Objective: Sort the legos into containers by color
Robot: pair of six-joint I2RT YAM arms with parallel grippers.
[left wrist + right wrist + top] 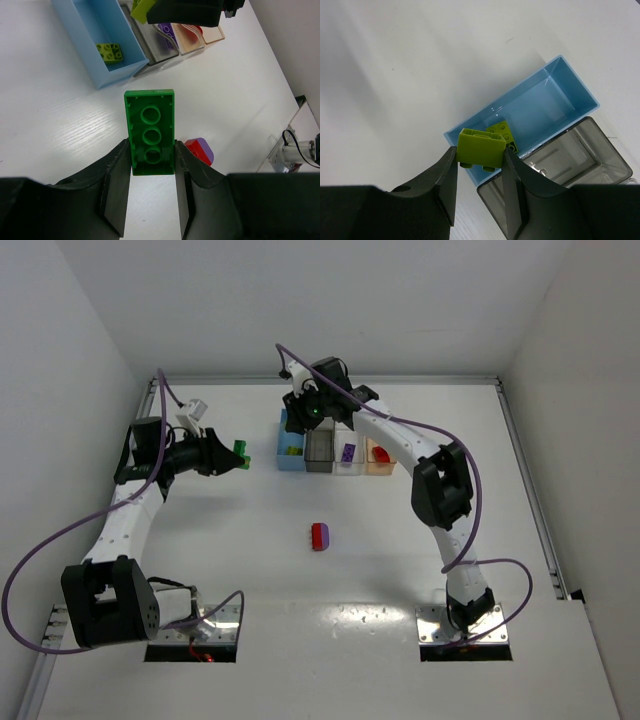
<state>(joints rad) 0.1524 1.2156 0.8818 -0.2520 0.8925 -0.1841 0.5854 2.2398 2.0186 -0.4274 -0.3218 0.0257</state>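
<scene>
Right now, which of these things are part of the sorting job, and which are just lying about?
Job: green brick in left pincer; yellow-green brick in right pincer; second yellow-green brick in blue bin; loose red-and-purple bricks; grey bin; clear bin; orange bin.
Not the job: purple cables; metal base plates.

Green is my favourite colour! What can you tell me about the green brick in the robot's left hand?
The green brick is a flat, long rectangle of shiny plastic. We see its hollow underside, with a thin rim and three round tubes in a row. The left hand pinches its long sides at one end, so the rest sticks up. It is held over the white table, and only the hand's two fingers touch it.
</scene>
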